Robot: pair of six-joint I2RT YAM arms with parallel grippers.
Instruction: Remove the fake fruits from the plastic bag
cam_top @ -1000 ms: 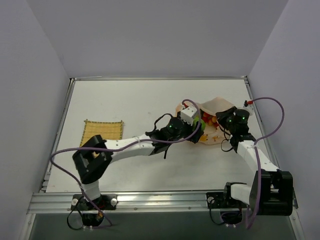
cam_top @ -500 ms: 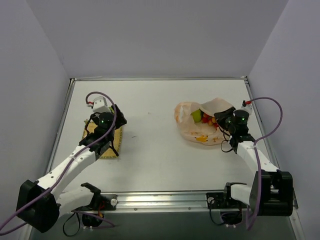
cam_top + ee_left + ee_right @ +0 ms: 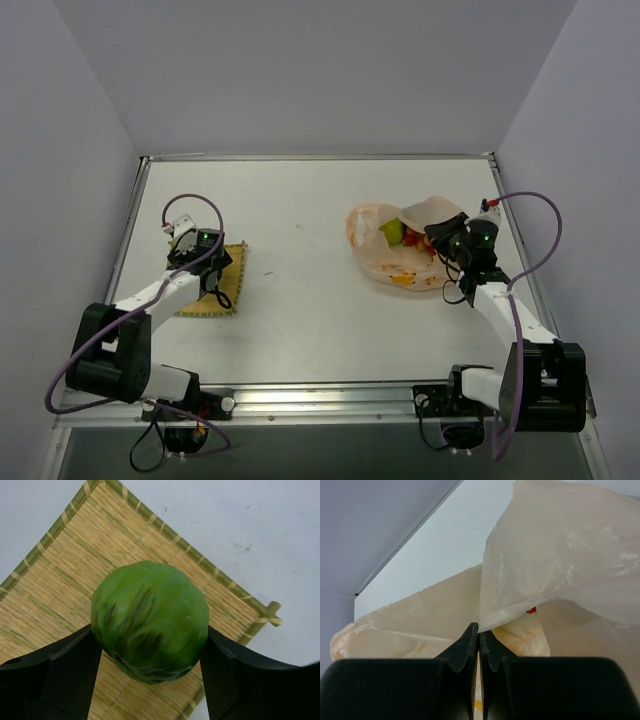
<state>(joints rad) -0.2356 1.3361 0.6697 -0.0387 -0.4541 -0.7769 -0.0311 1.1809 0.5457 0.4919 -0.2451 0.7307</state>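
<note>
Half a second ago the left arm stretched long and slantwise to the woven mat. Now it has folded back, with its elbow drawn close to its base and its short forearm rising to a wrist directly over the mat. The right arm has stayed where it was.

The left gripper points down, its black fingers clamped on either side of a round green fake fruit with darker streaks. The wrist view shows the fruit above the mat, toward one corner, but not whether it touches the weave.

Well to the right of the mat, the plastic bag lies slumped on the white table with its mouth gaping. A yellow-green fruit, something red and an orange piece are inside.

The right arm reaches forward from its base with its wrist bent toward the mat. At the bag's edge farthest from the mat, the right gripper is pinched tight on a fold of the film.
</note>
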